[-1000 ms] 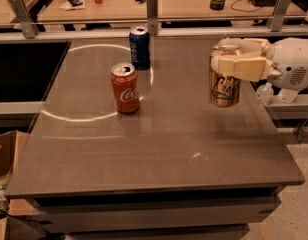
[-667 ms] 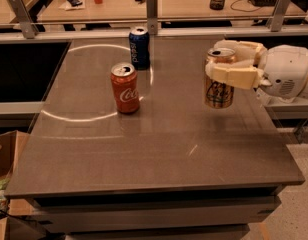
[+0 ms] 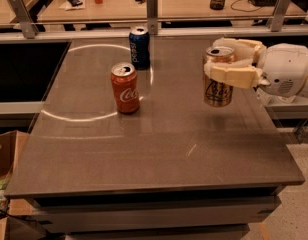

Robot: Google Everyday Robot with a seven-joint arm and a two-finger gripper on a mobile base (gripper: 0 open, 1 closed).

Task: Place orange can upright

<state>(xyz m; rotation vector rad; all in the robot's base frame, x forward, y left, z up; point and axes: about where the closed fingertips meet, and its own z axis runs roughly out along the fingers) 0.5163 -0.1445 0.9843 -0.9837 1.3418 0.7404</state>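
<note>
as pincer [image 3: 214, 58] clasps its upper half, orange can [image 3: 217, 90] upright, near table [image 3: 144, 149] right edge.

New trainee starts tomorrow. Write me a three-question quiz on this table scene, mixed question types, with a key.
1. True or false: the claw, reaching in from the right of the camera view, is shut on the orange can.
2. The orange can is: A) upright, B) lying on its side, C) upside down.
3. Two cans stand free on the table, the red Coca-Cola can and the blue Pepsi can. Which is nearer the camera?

Key: 1 true; 2 A; 3 the red Coca-Cola can.
</note>
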